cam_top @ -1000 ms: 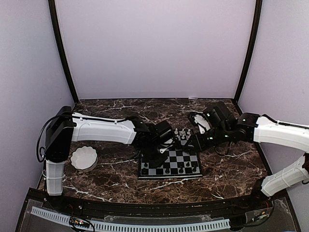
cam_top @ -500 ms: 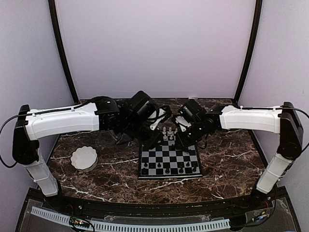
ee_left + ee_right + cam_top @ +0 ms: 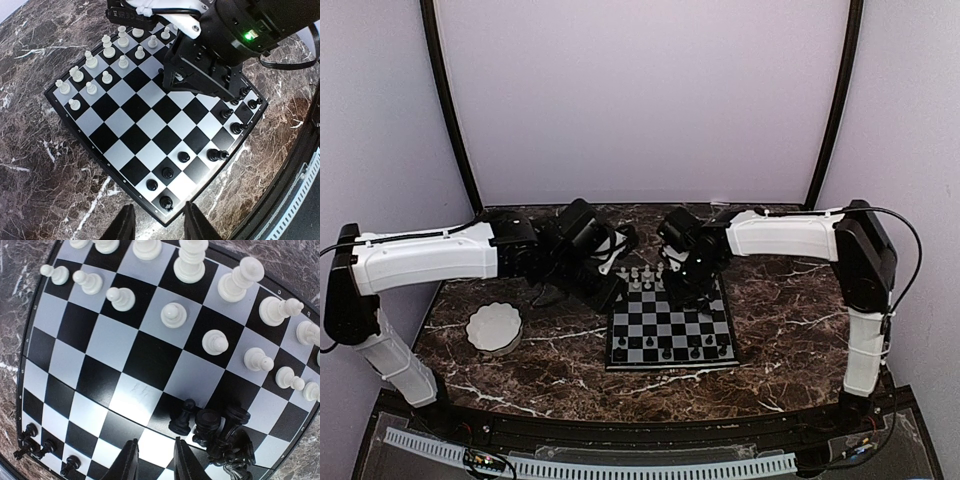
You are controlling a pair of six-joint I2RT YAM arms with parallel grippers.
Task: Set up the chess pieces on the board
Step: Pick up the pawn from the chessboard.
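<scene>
Going from the left in the top view: a white scalloped bowl sits on the marble bench, well apart from the board. The left arm reaches over the bench behind the bowl, toward the far left corner of the board.

For the left end effector, its wrist cam shows both fingers standing apart w/ nothing between them, so it is released. In that cam the fingers frame the board's corner on the black side.

The board lies flat at approx. the middle of the bench. The white pieces stand in two rows along the far edge, upright as far as I can tell. The black pieces are spread along the near edge w/ gaps between them.

In the right wrist cam a black bunch crowds together more toward the middle, the pieces touching each other. One black pawn stands just beside it.

For the right end effector, the fingers are apart and only board squares show between them, so it is released too. The black bunch is just beside one finger.

In the left wrist cam the right arm hangs over the board & hides several squares and part of the black side. In the top view the white rows show between the two end effectors.
</scene>
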